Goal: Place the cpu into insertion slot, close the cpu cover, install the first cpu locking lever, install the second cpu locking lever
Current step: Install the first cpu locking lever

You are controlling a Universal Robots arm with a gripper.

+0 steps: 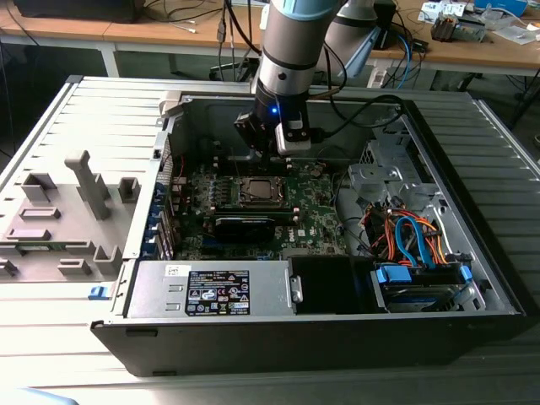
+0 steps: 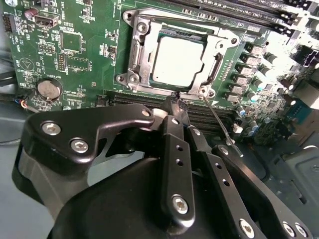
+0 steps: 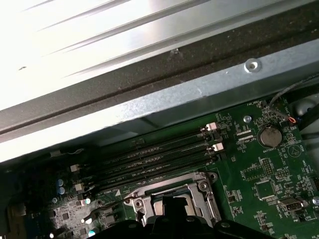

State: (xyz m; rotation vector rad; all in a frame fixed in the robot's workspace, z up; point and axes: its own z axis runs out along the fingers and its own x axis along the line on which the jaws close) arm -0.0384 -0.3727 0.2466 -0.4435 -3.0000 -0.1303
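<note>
The silvery-grey square cpu (image 2: 178, 61) lies flat inside the silver-rimmed insertion slot (image 2: 135, 59).

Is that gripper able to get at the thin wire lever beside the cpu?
Probably yes. In the second wrist view the gripper has its closed fingertips right at the locking lever by the cpu, with nothing between; the cpu cover lies flat.

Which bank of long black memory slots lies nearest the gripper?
The bank right at the gripper tip, between it and the insertion slot; the other bank lies beyond the insertion slot's far edge.
</note>
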